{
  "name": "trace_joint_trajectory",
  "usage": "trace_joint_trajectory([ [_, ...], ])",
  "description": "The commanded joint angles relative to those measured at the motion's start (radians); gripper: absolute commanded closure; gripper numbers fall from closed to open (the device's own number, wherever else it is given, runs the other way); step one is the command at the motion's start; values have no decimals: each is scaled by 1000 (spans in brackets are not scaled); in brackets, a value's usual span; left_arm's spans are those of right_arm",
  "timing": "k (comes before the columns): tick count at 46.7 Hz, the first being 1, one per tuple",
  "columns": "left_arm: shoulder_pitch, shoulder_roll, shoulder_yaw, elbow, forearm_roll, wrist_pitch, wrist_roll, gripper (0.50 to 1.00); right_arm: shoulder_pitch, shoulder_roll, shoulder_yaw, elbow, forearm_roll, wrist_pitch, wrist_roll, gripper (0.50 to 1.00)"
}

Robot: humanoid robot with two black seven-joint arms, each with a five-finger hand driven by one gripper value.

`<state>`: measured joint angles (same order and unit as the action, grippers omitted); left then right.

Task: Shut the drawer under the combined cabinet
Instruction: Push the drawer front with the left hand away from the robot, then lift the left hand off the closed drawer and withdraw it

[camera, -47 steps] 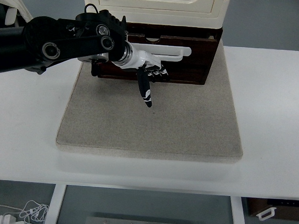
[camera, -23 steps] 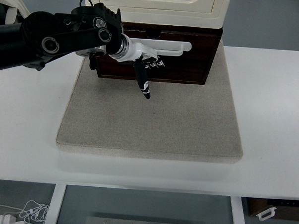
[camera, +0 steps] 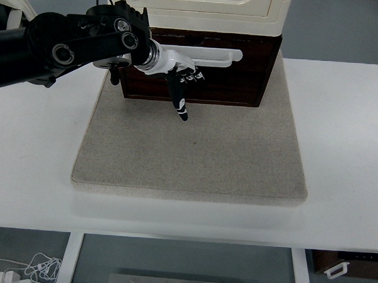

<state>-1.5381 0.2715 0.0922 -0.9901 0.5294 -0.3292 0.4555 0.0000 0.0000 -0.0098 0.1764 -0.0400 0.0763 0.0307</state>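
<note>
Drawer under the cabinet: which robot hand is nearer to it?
Left. The left robot hand lies against the front of the brown drawer; the right one is not in view.

We see a white table [camera: 345, 148] carrying a grey mat [camera: 188, 154], on which the cabinet [camera: 207, 11] stands at the far edge

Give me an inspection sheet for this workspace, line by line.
Surface: white table with a grey mat on it.
Job's things: dark wooden drawer under the cream cabinet, with little of its top showing in front of the cabinet.
Clutter: nothing seen on the mat or table.
Hands: left hand at the drawer front, fingers laid flat along it, thumb pointing down over the mat; right hand not in view.
Cables: white cable on the floor, lower left.
Surroundings: grey floor; a brown box under the table, lower right.
</note>
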Motion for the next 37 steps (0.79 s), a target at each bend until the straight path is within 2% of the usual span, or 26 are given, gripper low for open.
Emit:
trace_joint_trajectory([
  [1, 1, 0, -9, -24, 0, -10, -1, 500, 0, 0, -1, 0, 0, 0, 0, 548],
  [16, 15, 0, -120, -120, -14, -129, -18, 500, 0, 0, -1, 0, 0, 0, 0, 548],
  [25, 93, -1, -342, -150, -19, -228, -93, 500, 0, 0, -1, 0, 0, -1, 0, 548],
  [37, 108, -18, -572, -150, -25, -261, -181, 500, 0, 0, -1, 0, 0, 0, 0, 548],
])
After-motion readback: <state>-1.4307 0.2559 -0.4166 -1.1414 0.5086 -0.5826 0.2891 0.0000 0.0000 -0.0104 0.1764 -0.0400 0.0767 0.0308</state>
